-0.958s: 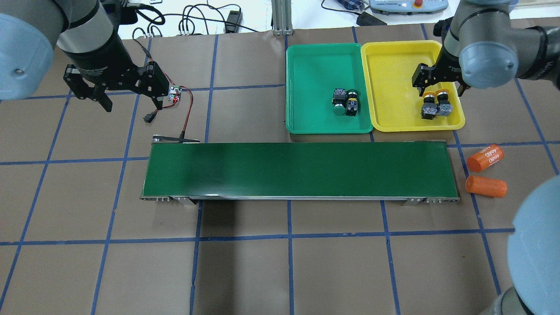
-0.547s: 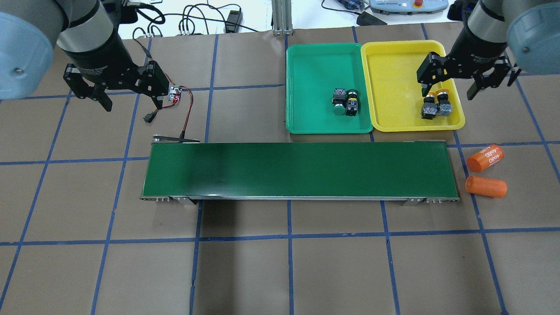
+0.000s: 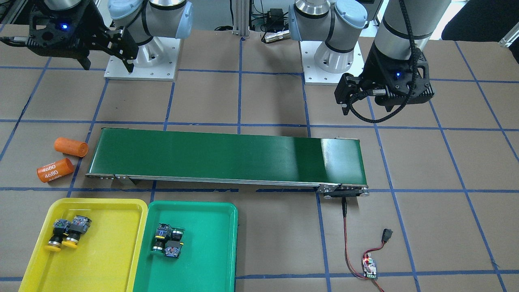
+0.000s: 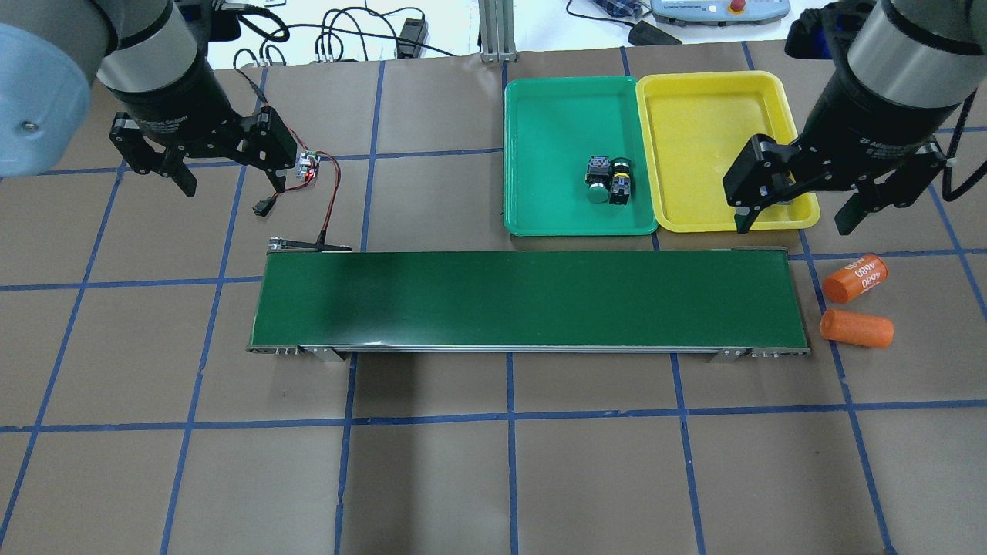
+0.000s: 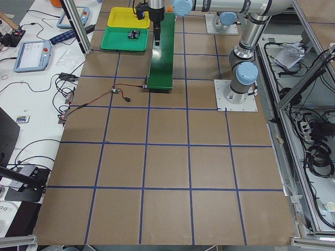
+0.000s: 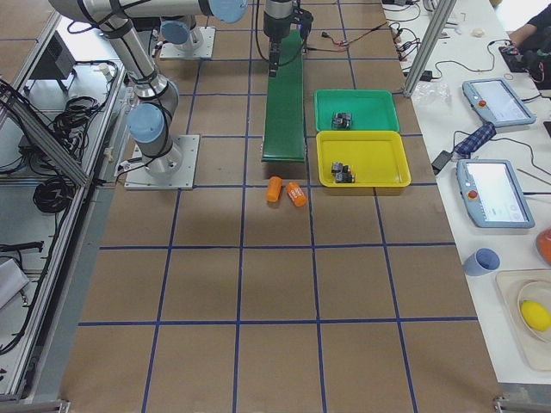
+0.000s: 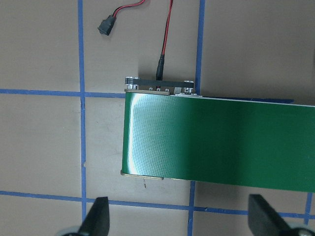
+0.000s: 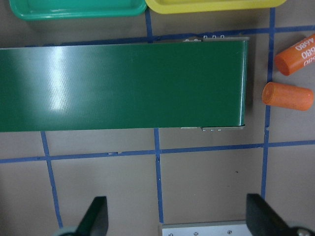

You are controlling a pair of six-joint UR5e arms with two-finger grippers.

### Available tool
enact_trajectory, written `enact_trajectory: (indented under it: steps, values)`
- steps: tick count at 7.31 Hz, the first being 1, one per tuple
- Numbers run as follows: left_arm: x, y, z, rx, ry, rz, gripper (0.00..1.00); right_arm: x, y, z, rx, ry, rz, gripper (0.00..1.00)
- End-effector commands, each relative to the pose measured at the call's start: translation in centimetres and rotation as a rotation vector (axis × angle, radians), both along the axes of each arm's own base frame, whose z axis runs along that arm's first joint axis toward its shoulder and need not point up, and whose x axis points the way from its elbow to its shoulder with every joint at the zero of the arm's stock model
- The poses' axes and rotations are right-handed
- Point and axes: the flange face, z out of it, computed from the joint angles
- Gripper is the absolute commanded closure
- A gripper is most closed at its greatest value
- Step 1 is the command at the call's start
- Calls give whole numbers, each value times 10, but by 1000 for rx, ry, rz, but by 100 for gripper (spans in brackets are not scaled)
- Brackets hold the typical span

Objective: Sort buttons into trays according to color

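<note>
In the yellow tray (image 3: 101,251) two yellow buttons (image 3: 67,234) lie touching; two green buttons (image 3: 168,242) sit together in the green tray (image 3: 211,259). The right gripper (image 4: 794,225) and left gripper (image 4: 231,185) both hang spread wide, empty. One orange cylinder (image 4: 854,278) reads "4680".

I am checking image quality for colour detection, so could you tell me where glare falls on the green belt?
Left wrist view: bright sheen washes out the belt near its end. Right wrist view: a softer streak. Front-facing view: the end by the wire looks paler. Overhead view: no washout, one thin glint.
</note>
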Motion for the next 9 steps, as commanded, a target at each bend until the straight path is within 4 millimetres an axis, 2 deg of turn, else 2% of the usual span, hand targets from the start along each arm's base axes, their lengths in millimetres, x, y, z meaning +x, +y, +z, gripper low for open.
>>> enact_trajectory:
  steps: [1,2,3,4,7,9]
  values:
    - [0,-1,1,-2,0,0,0,5,5,-7,24,11,-46,0]
    - [0,0,0,0,0,0,0,7,7,-7,24,15,-70,0]
    - [0,-2,8,-15,-2,-1,0,13,9,-6,22,14,-59,0]
    - [1,0,4,-6,-5,-1,0,19,9,-7,22,15,-37,0]
    - [0,0,1,-1,-2,-1,0,18,-11,-13,-32,20,-35,0]
    - [0,-2,6,-11,-2,-1,0,15,-9,-16,-9,23,-29,0]
